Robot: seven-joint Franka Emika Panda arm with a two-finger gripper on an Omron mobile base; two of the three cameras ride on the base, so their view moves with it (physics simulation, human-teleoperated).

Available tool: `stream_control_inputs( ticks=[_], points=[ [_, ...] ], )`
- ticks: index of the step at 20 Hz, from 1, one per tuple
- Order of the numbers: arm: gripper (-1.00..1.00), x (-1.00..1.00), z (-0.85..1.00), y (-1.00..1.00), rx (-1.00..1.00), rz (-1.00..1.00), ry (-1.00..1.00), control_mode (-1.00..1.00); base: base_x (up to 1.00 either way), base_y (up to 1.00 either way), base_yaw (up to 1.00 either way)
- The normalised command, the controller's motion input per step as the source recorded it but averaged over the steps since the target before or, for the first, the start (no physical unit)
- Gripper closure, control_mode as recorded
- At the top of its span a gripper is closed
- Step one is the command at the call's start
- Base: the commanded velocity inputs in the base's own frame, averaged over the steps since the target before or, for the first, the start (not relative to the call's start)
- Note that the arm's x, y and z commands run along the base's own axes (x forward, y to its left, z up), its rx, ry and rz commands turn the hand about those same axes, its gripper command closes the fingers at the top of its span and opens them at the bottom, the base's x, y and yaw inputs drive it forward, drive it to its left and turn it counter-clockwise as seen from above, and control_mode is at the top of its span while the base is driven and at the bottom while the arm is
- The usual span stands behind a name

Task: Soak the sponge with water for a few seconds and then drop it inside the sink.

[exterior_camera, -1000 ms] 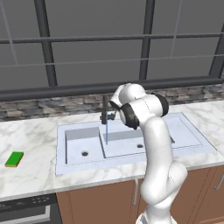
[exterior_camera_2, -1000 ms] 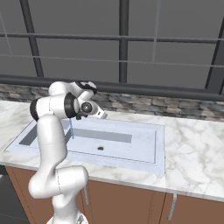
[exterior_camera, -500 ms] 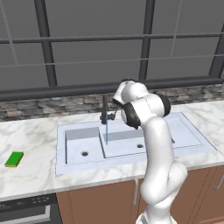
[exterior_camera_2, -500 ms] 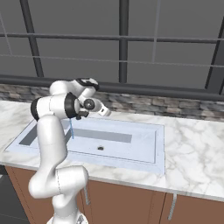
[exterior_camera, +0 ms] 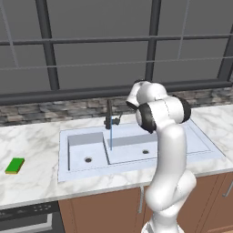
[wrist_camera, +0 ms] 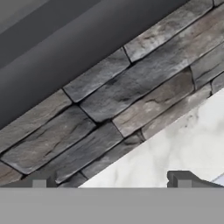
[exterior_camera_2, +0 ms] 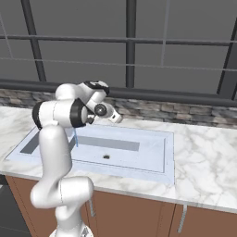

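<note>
Your white arm is rising from the cabinet front and folding at the elbow above the sink [exterior_camera: 200, 141], its gripper [wrist_camera: 111, 178] pointing at the stone backsplash [wrist_camera: 109, 100], fingers spread wide and holding nothing. Water [exterior_camera: 110, 136] is running from the black faucet [exterior_camera: 109, 113]. The sponge [exterior_camera: 15, 165] is lying on the marble counter [exterior_camera: 32, 182], well left of the sink.

You're in a kitchen: a marble counter [exterior_camera: 36, 179] holds a 2-basin sink [exterior_camera: 132, 141] with black faucet [exterior_camera: 110, 116], wood cabinets [exterior_camera_2: 139, 215] below, stone backsplash [wrist_camera: 109, 109], dark windows [exterior_camera: 100, 45] behind.
</note>
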Motion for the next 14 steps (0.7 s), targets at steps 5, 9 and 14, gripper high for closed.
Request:
stream_control_inputs(
  ticks=[5,9,14],
  points=[
    [-1.00,-0.65,0.12,-0.15,0.06,0.00,0.00,-1.00,0.00,0.00,0.00],
    [-1.00,-0.23,0.10,-0.07,-0.02,0.00,0.07,-1.00,0.00,0.00,0.00],
    [-1.00,-0.10,0.18,-0.05,-0.11,0.01,0.16,-1.00,0.00,0.00,0.00]
  ],
)
